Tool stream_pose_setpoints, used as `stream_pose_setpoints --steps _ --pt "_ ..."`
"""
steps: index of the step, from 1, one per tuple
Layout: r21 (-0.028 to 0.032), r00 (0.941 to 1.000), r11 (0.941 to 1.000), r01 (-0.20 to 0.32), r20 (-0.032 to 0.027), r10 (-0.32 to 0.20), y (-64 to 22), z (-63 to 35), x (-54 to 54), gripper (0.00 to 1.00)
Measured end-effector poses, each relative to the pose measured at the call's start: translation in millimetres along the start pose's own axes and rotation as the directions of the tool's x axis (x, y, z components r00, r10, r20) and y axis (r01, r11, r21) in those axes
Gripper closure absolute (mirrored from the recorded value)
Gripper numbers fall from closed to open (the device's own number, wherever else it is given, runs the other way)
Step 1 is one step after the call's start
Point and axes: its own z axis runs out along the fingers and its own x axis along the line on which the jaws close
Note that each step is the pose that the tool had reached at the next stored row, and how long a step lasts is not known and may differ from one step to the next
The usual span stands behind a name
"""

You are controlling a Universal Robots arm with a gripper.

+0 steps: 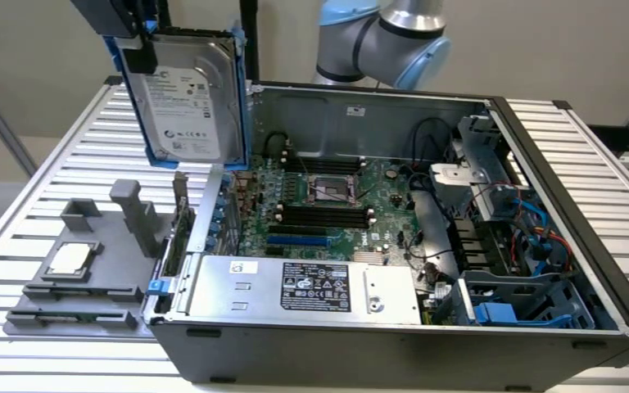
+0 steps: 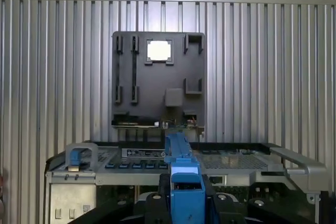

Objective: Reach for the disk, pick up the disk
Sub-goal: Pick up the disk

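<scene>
The disk (image 1: pixel 189 98), a silver-grey hard drive with a white label in a blue carrier, hangs upright in the air above the table's far corner on the exterior view's left, clear of the open computer case. My gripper (image 1: pixel 138 41) is shut on its upper edge. In the wrist view the blue carrier's edge (image 2: pixel 184 174) sits edge-on between my gripper's (image 2: pixel 186 203) dark fingers.
The open computer case (image 1: pixel 576 270) fills the table's middle, with a silver power supply box (image 1: pixel 304 286) at its front. A grey tray (image 1: pixel 112 237) holding a small square chip (image 1: pixel 71 258) lies on the slatted table (image 1: pixel 52 164) below the disk; the wrist view also has this tray (image 2: pixel 157 82).
</scene>
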Motion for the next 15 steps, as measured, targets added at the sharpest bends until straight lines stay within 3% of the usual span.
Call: stream_pose_setpoints --steps 15 --pt "-0.0087 1.0000 1.0000 0.000 0.0001 0.000 -68.5 -7.0 29.0 0.67"
